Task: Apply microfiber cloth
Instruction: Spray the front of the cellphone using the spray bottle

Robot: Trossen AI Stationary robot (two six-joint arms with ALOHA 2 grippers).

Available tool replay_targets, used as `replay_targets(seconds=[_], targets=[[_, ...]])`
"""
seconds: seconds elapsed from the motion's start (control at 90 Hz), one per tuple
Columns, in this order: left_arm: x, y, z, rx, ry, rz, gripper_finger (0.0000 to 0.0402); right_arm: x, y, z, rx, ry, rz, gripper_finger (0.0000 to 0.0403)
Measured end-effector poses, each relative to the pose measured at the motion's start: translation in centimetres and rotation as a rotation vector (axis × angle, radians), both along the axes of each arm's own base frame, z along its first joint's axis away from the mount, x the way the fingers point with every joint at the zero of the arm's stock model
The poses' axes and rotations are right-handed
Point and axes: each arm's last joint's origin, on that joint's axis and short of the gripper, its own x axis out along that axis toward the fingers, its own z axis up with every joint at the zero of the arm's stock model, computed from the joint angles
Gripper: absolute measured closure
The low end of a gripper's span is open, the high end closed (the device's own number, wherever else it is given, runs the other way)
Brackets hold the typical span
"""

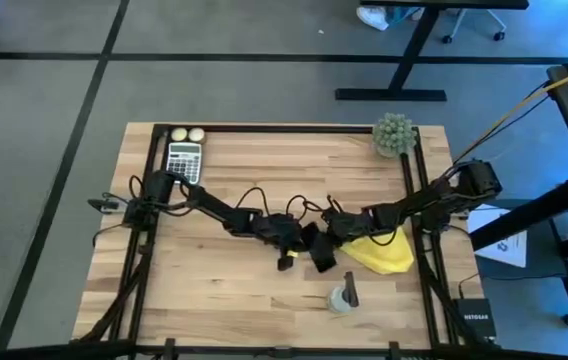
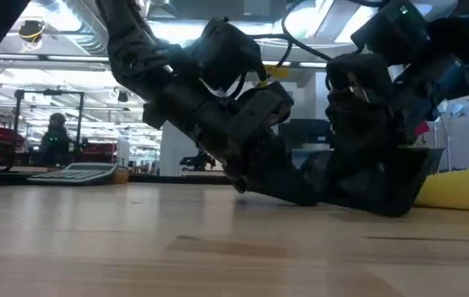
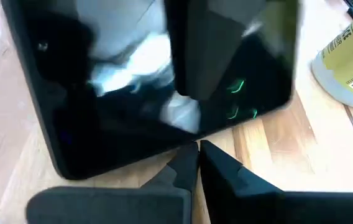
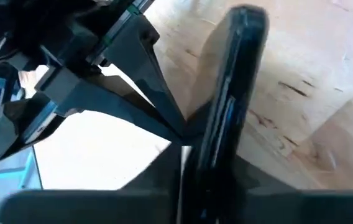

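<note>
Beside right claw, crumpled microfiber cloth

Even overhead light on table; wrist views blurred, glare on phone screen; low view's backlit arms dark.

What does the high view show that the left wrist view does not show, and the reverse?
Only the high view shows the yellow microfiber cloth lying under the right arm, the calculator, two pale balls, a green spiky plant, and both arms meeting at mid-table. Only the left wrist view shows the smartphone's glossy screen with reflections, and the left gripper, its fingers together at the phone's edge. Both show the phone, the wooden table and a yellow-labelled bottle.
</note>
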Motion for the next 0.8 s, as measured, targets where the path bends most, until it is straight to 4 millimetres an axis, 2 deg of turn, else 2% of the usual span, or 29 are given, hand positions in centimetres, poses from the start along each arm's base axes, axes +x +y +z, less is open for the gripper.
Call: replay_targets(seconds=[0.111,0.2,0.289,0.378,0.478,0.622,0.8], targets=[[-0.4,0.0,1.2,0.008,0.021,-0.006,0.0401,0.0,0.0,0.2,-0.041,-0.018,0.016,0.0385],[-0.8,0.1,3.1,0.022,0.025,-0.013,0.0401,-0.1,-0.1,0.8,-0.094,-0.048,0.045,0.0391],[-1.3,0.0,5.3,0.021,0.01,-0.018,0.0401,-0.7,-0.2,2.1,-0.141,-0.059,0.081,0.0395],[-1.8,-0.5,6.6,0.026,0.017,-0.036,0.0401,-1.6,-0.4,4.3,-0.205,-0.036,0.102,0.0395],[-2.2,-1.1,7.6,0.043,0.006,-0.065,0.0401,-3.1,-0.5,7.0,-0.318,-0.032,0.163,0.0397],[-2.1,-1.4,7.9,0.075,-0.026,-0.032,0.0401,-4.3,-0.1,10.7,-0.378,-0.229,0.183,0.0398],[-2.0,-1.3,9.0,0.099,-0.098,0.074,0.0401,-4.8,0.8,11.4,-0.392,-0.281,0.197,0.0398]])
